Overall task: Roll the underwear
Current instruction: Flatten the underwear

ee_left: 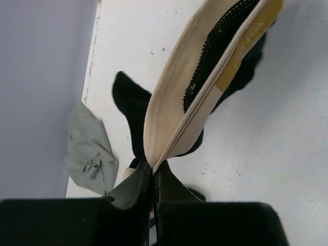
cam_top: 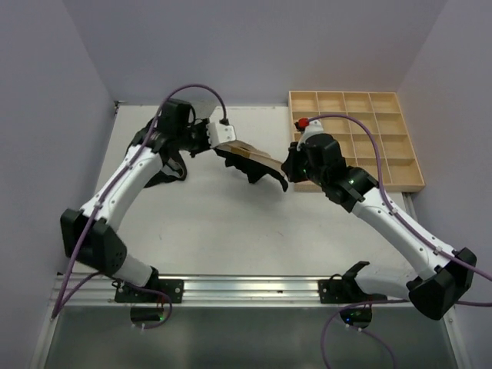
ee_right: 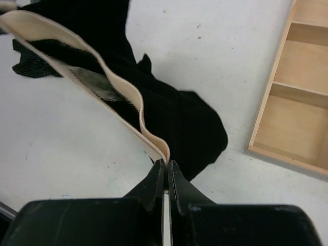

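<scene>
The left hand [ee_left: 152, 169] was pinched shut on one end of the tan waistband [ee_left: 171, 97] of the black briefs [cam_top: 254, 165], and the band rose away from its fingertips, folded double. The right hand [ee_right: 165, 165] was clamped tight on the opposite end of that band, which ran off up and to the left from its tips in a wavy line. The briefs were stretched between the two hands over the middle back of the counter [cam_top: 231, 231], with the black cloth trailing below the band. The grey briefs [ee_left: 89, 148] lay crumpled by the back wall, near the left hand but apart from the held pair. A dark heap of cloth [cam_top: 165, 165] sat beneath the left arm. The wooden grid tray [cam_top: 361, 138] lay just to the right of the right hand.
</scene>
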